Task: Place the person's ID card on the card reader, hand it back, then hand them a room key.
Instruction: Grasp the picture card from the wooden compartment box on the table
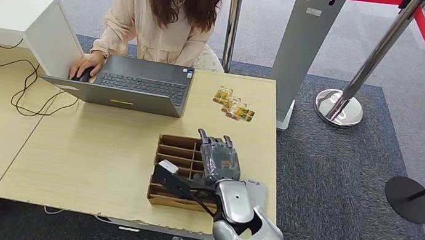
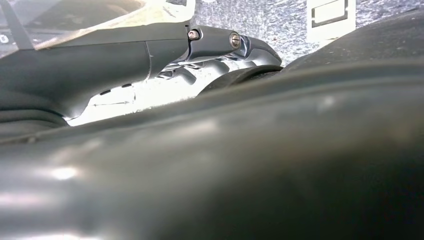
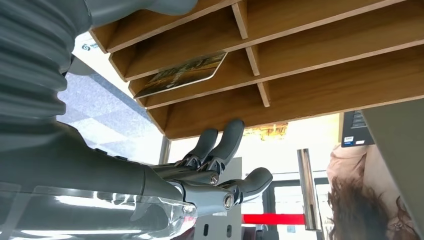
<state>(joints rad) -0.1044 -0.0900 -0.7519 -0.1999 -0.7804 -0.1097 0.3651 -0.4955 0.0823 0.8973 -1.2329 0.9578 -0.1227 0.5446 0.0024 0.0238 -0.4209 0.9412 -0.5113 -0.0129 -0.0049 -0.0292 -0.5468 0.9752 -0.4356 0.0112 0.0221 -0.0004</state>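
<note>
My right hand (image 1: 220, 158) hovers open over the right side of a wooden slotted box (image 1: 178, 153) near the table's front edge, fingers stretched out and holding nothing. In the right wrist view the hand (image 3: 215, 170) lies close to the box's dividers (image 3: 300, 60), and a picture-printed card (image 3: 180, 75) lies in one slot. A pale flat device with a small logo (image 1: 257, 191), perhaps the card reader, sits right of the box, partly under my forearm. Several picture cards (image 1: 233, 105) lie fanned on the table farther back. My left hand (image 2: 215, 42) hangs low with fingers extended.
A person (image 1: 166, 8) sits across the table (image 1: 93, 160) with one hand on a mouse beside an open laptop (image 1: 131, 84). A white box (image 1: 19, 17) and black cables (image 1: 22, 89) are at the left. Stanchions (image 1: 350, 88) with red rope stand on the carpet at the right.
</note>
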